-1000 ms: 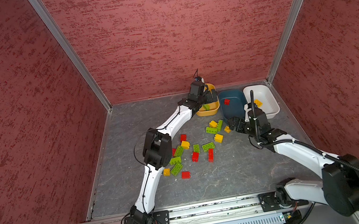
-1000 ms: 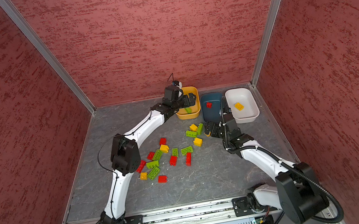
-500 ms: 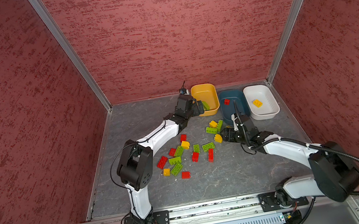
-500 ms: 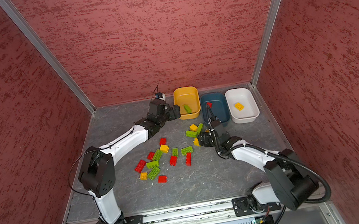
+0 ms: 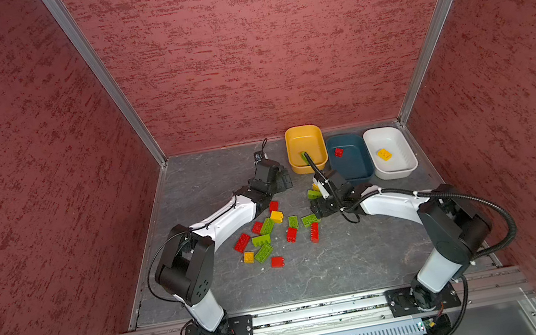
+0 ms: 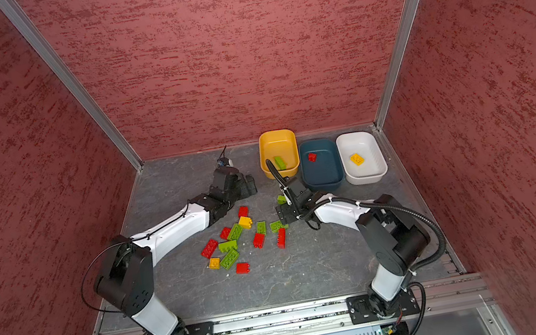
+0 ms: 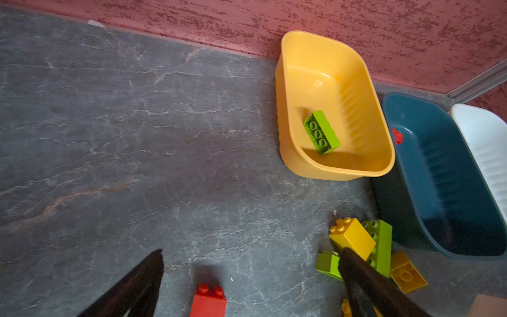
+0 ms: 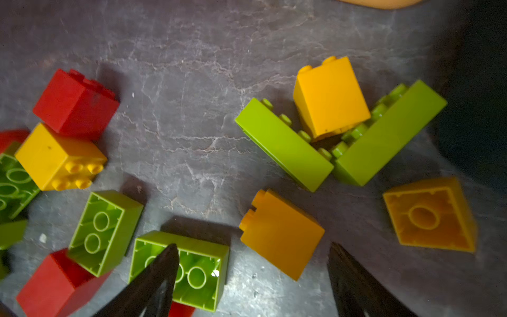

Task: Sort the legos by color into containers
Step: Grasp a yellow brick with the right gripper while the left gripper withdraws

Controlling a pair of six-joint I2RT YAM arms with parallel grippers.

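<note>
- Yellow-orange rounded plastic tub (image 7: 315, 63) holds one lime-green oblong brick (image 7: 321, 131); dark teal-blue plastic tub (image 7: 439, 164) holds a red brick (image 5: 338, 152); white plastic tub (image 5: 396, 173) holds a yellow brick (image 5: 384, 154). Remaining legos (image 5: 264, 240) lie loose on the grey stone-look floor (image 5: 314, 272), near the tubs.
- Right gripper (image 8: 253, 247): jaws wide, gripping nothing, low over a yellow square brick (image 8: 281, 233) lying on its side between the tips.
- Risk: one fingertip (image 8: 160, 274) overlaps an upturned green brick (image 8: 197, 271). Closing from here could catch or shove it, and a green might ride along to the white tub.
- Risk: the yellow square brick sits skewed to the jaws; a pinch on its corners may spin it out.
- Risk: just beyond, a leaning yellow brick (image 8: 329, 96) rests on two green oblong bricks (image 8: 384, 131); a nudge would topple that cluster.
- Left gripper (image 7: 251, 251): jaws at their widest, empty, a red square brick (image 7: 208, 300) between the fingers. One finger shows in front of that same cluster, so the arms work close and could knock together.
- Risk: tub colours do not match contents; a yellow brick dropped in the yellow-orange tub would be a mis-sort.
</note>
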